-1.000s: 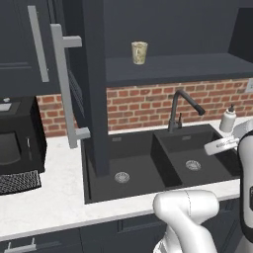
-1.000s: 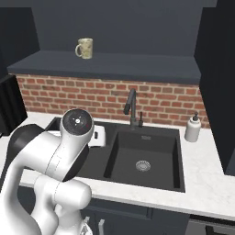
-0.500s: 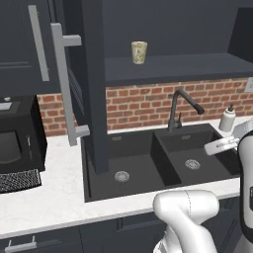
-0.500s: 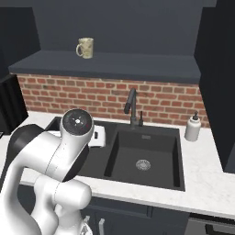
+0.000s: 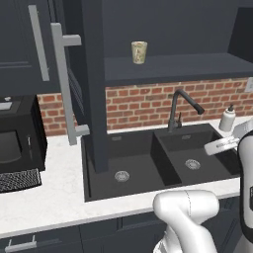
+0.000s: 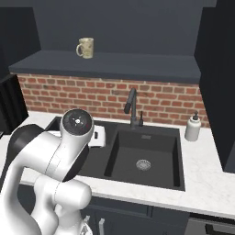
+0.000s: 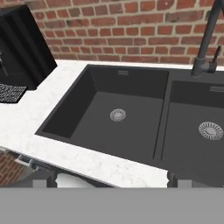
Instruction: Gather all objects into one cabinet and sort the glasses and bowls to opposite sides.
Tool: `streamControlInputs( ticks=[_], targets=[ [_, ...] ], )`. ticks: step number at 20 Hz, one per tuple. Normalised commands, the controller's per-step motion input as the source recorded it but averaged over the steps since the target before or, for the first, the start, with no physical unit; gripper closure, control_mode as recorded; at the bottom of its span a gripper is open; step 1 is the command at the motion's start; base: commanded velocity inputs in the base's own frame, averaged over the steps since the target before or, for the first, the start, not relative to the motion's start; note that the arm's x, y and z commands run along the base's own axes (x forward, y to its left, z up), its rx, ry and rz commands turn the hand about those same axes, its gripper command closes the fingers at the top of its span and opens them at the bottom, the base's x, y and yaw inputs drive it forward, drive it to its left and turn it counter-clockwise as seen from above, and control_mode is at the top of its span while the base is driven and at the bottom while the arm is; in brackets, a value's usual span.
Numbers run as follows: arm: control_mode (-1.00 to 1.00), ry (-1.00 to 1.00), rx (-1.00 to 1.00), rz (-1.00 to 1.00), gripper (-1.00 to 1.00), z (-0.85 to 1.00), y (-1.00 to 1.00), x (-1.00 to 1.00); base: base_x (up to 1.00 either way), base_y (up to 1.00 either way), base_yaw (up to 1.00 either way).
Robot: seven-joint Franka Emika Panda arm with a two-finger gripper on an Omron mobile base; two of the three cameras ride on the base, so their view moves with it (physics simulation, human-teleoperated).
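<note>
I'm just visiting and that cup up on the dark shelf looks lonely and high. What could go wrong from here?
The cream cup stands alone near the shelf back, but a clumsy reach might knock it down into the sink. The open cabinet door hangs over the counter, and the arm could bump it. The open gripper holds nothing.

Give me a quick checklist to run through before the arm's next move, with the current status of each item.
1. Cabinet door open: ok.
2. Cream cup upright on the cabinet shelf: ok.
3. Pincer open and holding nothing: ok, its tips stand wide apart above the sink.
4. Both sink basins bare of tableware: ok.
5. Whereabouts of the brown bowl, orange mug and blue bowl: cannot tell.
6. Soap dispenser beside the sink, apart from the arm: ok.
</note>
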Motion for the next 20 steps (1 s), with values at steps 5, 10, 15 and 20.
streamControlInputs(
  ticks=[5,10,15,20],
  targets=[
    [-1.0,-0.09,0.11,0.01,-1.0,0.09,0.01,0.0,0.0,0.0,0.0],
    [-1.0,-0.28,0.21,0.12,-1.0,0.59,0.03,-0.06,0.0,0.0,0.0],
    [-1.0,-0.3,0.02,0.01,-1.0,0.83,0.19,-0.26,0.0,0.0,0.0],
    [-1.0,-0.21,-0.05,0.0,-1.0,0.85,0.44,-0.25,0.0,0.0,0.0]
  ],
)
